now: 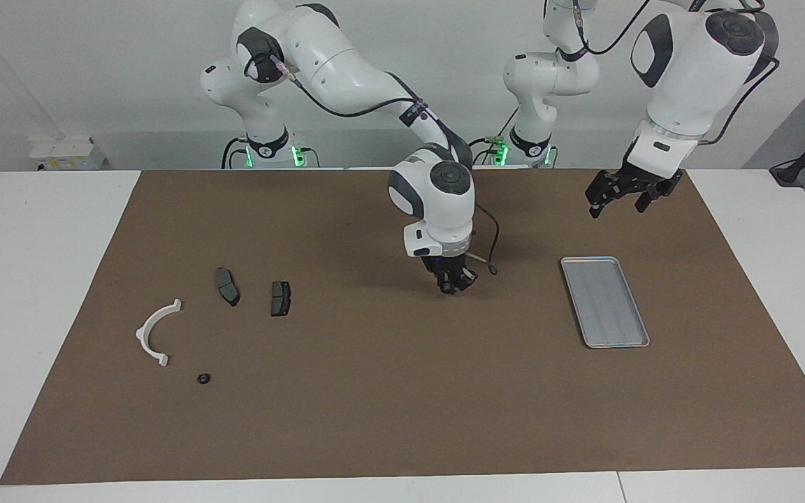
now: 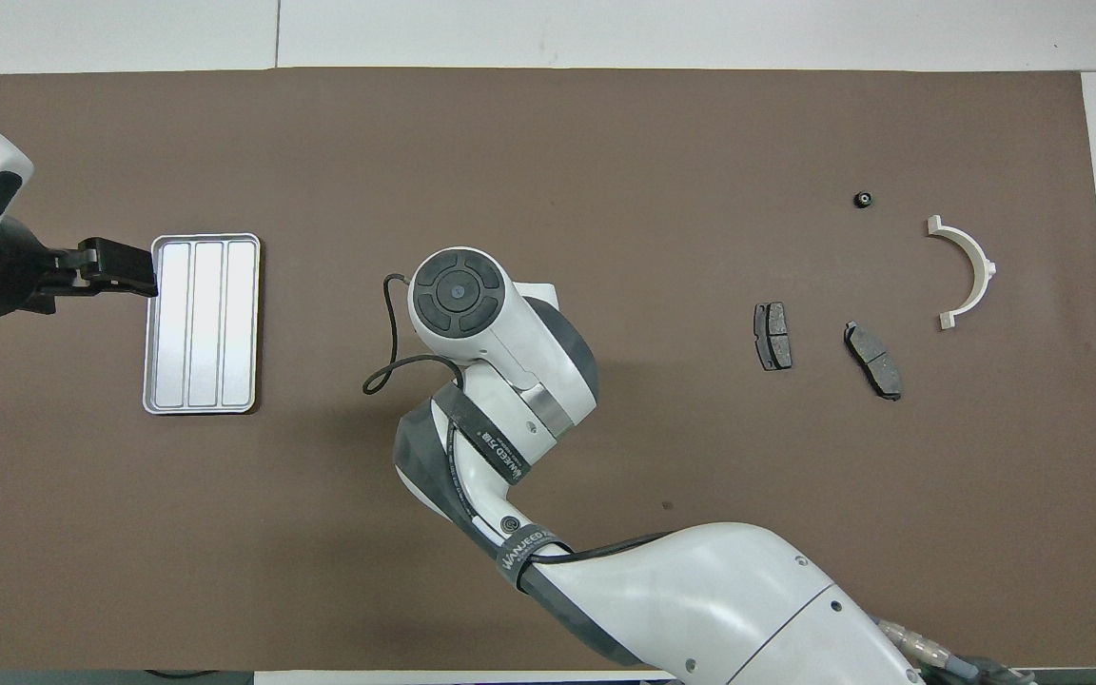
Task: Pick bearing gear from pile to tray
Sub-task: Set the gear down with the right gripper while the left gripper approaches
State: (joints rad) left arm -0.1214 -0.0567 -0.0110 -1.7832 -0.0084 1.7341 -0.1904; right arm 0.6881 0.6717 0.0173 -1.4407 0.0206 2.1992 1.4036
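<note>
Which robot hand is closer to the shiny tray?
Left. The left gripper hangs in the air near the tray. The right gripper is low over the mat, mid-table.
</note>
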